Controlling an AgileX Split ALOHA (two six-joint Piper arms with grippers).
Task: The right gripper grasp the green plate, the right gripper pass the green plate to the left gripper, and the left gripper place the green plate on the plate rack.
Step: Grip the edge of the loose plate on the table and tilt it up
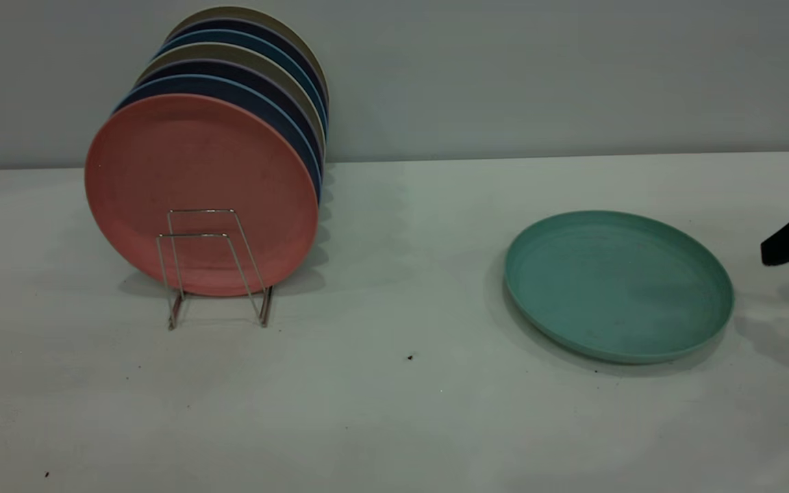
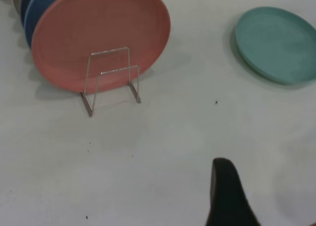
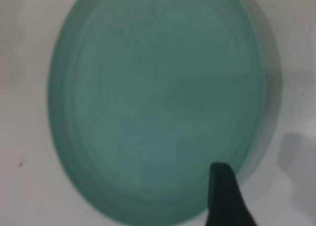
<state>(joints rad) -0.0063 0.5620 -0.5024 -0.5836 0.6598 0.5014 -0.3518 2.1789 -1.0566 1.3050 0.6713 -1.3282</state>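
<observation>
The green plate (image 1: 618,284) lies flat on the white table, right of centre. My right gripper (image 1: 786,268) hovers just past the plate's right rim with its jaws apart and empty. In the right wrist view the green plate (image 3: 158,102) fills the frame and one black finger (image 3: 224,196) stands over its rim. The plate rack (image 1: 209,267) stands at the left, its two front wire loops free. My left gripper is out of the exterior view. Its wrist view shows one finger (image 2: 224,196) above bare table, with the rack (image 2: 111,80) and the green plate (image 2: 277,43) farther off.
A salmon-pink plate (image 1: 203,185) stands upright in the rack right behind the free loops, with several dark blue and beige plates (image 1: 257,103) behind it. The table's back edge meets a grey wall. A small dark speck (image 1: 410,357) lies between rack and plate.
</observation>
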